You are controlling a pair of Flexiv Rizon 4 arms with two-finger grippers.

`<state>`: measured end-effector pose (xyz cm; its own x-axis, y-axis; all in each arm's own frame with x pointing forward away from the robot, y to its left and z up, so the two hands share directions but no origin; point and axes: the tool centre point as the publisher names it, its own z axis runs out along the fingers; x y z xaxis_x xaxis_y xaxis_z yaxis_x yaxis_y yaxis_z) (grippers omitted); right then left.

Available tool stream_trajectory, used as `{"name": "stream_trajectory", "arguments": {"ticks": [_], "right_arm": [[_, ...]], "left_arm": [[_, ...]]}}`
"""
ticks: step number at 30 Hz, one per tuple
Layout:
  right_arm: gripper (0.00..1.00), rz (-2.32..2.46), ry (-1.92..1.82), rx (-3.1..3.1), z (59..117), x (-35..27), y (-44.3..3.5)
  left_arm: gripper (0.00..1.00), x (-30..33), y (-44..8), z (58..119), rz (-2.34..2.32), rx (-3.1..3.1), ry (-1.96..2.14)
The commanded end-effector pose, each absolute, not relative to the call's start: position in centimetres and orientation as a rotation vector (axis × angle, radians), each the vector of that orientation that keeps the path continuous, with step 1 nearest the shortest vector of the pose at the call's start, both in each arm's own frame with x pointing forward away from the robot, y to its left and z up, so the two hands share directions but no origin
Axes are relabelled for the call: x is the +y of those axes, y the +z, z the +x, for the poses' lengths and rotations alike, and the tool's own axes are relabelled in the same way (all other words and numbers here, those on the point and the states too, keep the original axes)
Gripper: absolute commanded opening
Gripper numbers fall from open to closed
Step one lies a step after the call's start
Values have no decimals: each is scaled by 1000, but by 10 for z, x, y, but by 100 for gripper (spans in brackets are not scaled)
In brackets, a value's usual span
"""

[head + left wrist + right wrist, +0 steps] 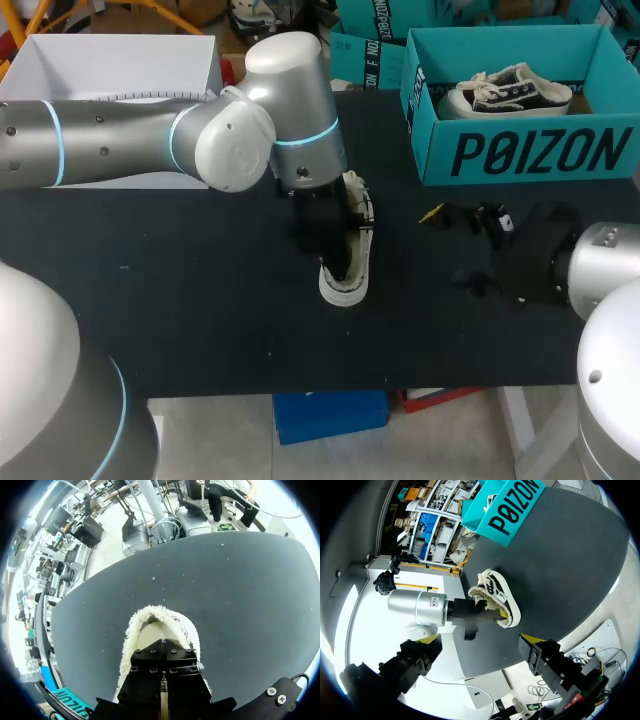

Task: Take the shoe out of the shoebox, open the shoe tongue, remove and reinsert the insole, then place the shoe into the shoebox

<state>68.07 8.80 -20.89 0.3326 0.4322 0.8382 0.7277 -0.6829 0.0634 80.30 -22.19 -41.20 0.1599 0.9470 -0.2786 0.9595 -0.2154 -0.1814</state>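
A cream, fleece-lined shoe [352,262] with black stripes lies on the black table [200,300], heel toward the front edge. My left gripper [333,245] reaches down into its opening; in the left wrist view the black gripper body [165,680] covers the toe end of the shoe [160,625] and the fingertips are hidden inside, so I cannot see whether they pinch the insole. My right gripper [455,245] hovers open to the right of the shoe, apart from it. Its wrist view shows the shoe [496,596] ahead of the right gripper [480,647].
The teal shoebox [530,150] stands open at the back right and holds a second black-and-white shoe [510,90]; it also shows as the shoebox [512,510] beyond the shoe. A white box [110,70] sits at the back left.
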Motion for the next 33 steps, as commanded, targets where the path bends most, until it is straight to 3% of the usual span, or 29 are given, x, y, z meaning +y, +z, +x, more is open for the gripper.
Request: {"name": "stream_trajectory", "arguments": {"ticks": [1, 17, 33], "right_arm": [[100, -2165, -1193, -1024, 675, 81, -213], [100, -2165, -1193, -1024, 675, 81, -213], [100, -2165, -1193, -1024, 675, 81, -213]], "left_arm": [[0, -217, -403, 803, 2332, 1932, -529], [0, -184, -308, 838, 2090, 1892, -482], [0, -165, -309, 885, 1760, 2025, -582]]}}
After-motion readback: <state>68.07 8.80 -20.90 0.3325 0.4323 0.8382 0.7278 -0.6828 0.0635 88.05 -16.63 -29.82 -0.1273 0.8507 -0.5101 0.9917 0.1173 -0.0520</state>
